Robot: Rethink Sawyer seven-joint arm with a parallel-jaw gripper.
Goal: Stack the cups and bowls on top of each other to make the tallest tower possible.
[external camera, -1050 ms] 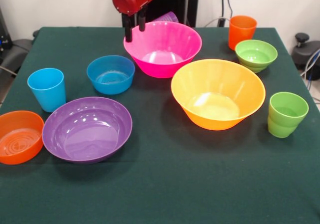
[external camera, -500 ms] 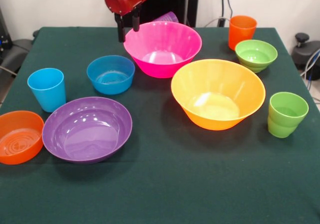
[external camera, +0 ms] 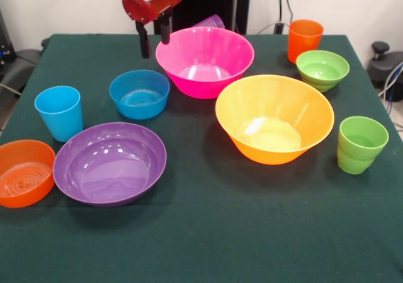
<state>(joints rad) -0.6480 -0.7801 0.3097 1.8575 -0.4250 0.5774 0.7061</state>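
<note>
My gripper [external camera: 154, 43] hangs open and empty above the table's far side, just left of the large pink bowl [external camera: 205, 61] and above-behind the small blue bowl [external camera: 139, 94]. The purple cup [external camera: 210, 22] peeks out behind the pink bowl. A yellow-orange bowl [external camera: 274, 118] sits at centre right. The wide purple bowl [external camera: 109, 162] and small orange bowl [external camera: 24, 173] lie at the near left, with the sky blue cup [external camera: 59, 113] behind them. The orange cup [external camera: 305, 40], small green bowl [external camera: 322, 69] and lime green cup [external camera: 361, 144] stand on the right.
A dark green cloth [external camera: 208, 232] covers the table. Cables and dark equipment [external camera: 385, 62] sit beyond the right edge, more gear [external camera: 16, 65] beyond the left edge.
The gripper has moved to the left, away from the pink bowl's rim toward the space above the blue bowl. Nothing on the table has shifted.
</note>
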